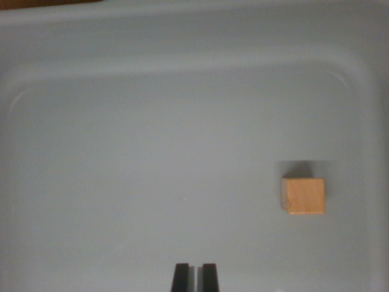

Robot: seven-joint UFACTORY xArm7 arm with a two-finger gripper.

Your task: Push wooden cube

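One wooden cube (303, 196) sits at the wrist view's right on a grey tray (152, 152), well apart from the pincer (194, 277), tips nearly together, empty. Likely light, rigid; push a flat side face.

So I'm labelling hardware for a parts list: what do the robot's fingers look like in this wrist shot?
Only the tips of the gripper show at the bottom edge: two fingers, black, flat and rectangular with squared ends, side by side with a thin pale line between them. No cables, markings or arm body are in view.
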